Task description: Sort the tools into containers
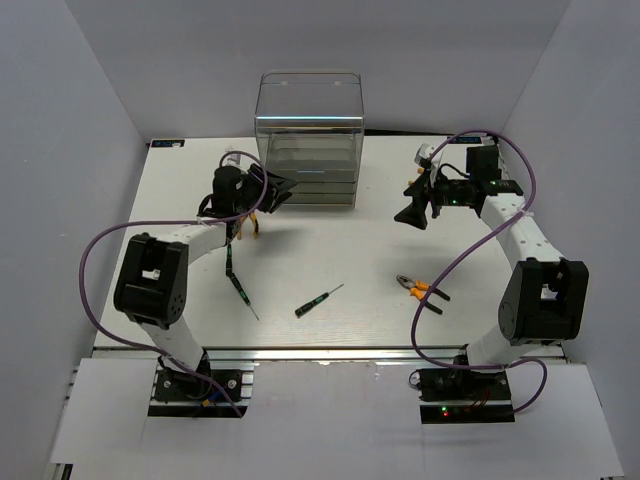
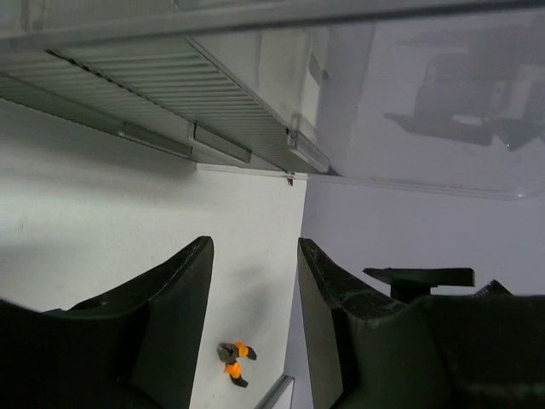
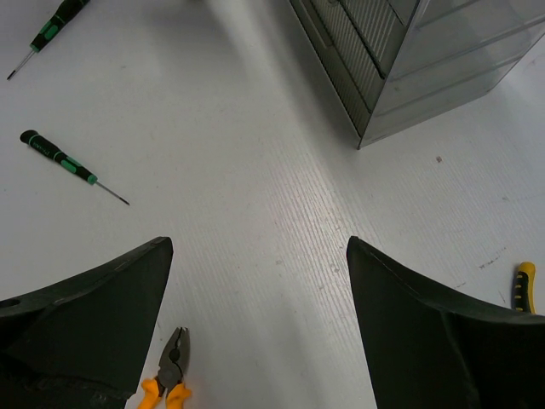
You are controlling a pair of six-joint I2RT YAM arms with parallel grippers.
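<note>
The containers are the stacked drawers of a clear smoky box (image 1: 309, 140) at the back of the table, also seen in the left wrist view (image 2: 170, 94) and the right wrist view (image 3: 409, 60). My left gripper (image 1: 279, 189) hangs at the box's lower left corner, its jaws (image 2: 255, 247) apart with nothing between them. My right gripper (image 1: 412, 215) hovers wide open (image 3: 260, 247) over bare table. Orange-handled pliers (image 1: 422, 290) (image 3: 170, 379) (image 2: 234, 362) lie front right. Two screwdrivers (image 1: 318, 300) (image 1: 240, 288) lie front centre, and they show again (image 3: 72, 166) (image 3: 47, 30).
A second pair of pliers (image 1: 251, 227) lies under my left forearm; another tool's yellow handle tip (image 3: 524, 285) shows at the edge of the right wrist view. White walls close in the table (image 1: 340, 240) on three sides. Purple cables (image 1: 95, 270) loop beside both arms.
</note>
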